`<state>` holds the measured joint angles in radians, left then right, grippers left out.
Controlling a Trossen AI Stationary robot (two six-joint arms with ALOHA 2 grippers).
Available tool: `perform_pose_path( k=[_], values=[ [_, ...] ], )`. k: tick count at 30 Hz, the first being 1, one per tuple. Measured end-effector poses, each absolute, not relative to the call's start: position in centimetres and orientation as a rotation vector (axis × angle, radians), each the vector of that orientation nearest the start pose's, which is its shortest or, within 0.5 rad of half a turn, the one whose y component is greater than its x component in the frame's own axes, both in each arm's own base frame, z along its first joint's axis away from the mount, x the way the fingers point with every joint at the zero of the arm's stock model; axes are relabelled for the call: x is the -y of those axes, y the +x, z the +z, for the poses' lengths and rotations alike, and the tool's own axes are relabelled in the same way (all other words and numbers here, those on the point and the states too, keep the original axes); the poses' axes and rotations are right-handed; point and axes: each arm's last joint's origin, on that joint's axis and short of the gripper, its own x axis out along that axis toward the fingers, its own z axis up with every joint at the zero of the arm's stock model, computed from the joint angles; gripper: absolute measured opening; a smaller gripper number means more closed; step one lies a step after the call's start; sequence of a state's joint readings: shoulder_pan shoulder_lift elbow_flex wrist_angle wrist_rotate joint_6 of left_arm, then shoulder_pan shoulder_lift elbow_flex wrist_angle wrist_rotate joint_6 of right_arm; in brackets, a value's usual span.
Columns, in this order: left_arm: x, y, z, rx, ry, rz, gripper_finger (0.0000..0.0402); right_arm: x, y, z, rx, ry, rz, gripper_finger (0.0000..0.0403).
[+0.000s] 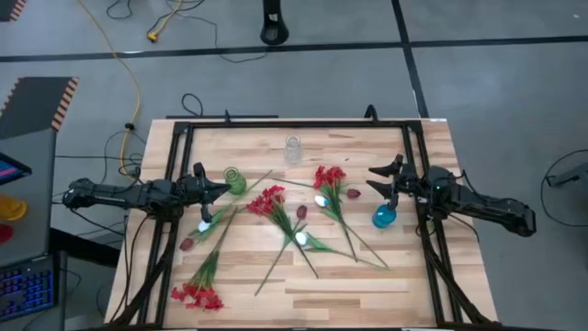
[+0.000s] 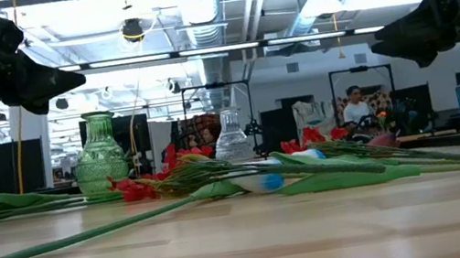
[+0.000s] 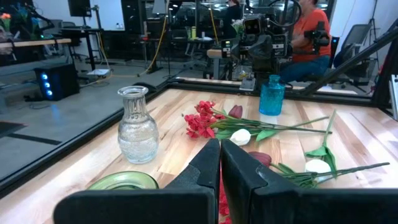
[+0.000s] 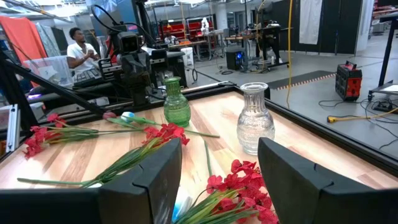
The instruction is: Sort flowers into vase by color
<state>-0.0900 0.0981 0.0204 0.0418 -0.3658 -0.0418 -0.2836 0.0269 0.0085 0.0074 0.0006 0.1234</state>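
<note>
Flowers (image 1: 276, 221) lying flat mid-surface, stems mostly diagonal, left gripper (image 1: 223, 189) jaws closed, empty, right gripper (image 1: 375, 178) jaws parted, empty.

Flowers (image 1: 303, 221) clutter mid-table; near edge (image 1: 367, 299) bare only on the right; three vases ring the middle.

Both arms extended inward above the table, grippers facing each other.
The left gripper (image 1: 223, 188) has its fingers (image 3: 214, 163) pressed together with nothing between them; the right gripper (image 1: 378, 179) holds its fingers (image 4: 292, 177) apart, the gap between them empty.
</note>
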Motion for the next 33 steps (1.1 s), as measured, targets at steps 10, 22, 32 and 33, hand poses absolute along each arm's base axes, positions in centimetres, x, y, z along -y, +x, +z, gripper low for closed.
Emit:
perform_pose_path(
  k=[10, 22, 32, 33],
  values=[
    [-0.1, 10.1, 16.7, -0.029, -0.033, 0.276, 0.0, 2.8, 9.5, 16.5, 0.007, 0.124, -0.285, 0.024],
    [-0.1, 10.1, 16.7, -0.029, -0.033, 0.277, 0.0, 2.8, 9.5, 16.6, 0.019, 0.122, -0.284, 0.024],
    [-0.1, 10.1, 16.7, -0.029, -0.033, 0.276, 0.0, 2.7, 9.4, 17.8, 0.146, 0.104, -0.273, 0.024],
    [-0.1, 10.1, 16.7, -0.029, -0.036, 0.277, 0.0, 2.7, 9.4, 18.0, 0.158, 0.103, -0.272, 0.024]
  ],
)
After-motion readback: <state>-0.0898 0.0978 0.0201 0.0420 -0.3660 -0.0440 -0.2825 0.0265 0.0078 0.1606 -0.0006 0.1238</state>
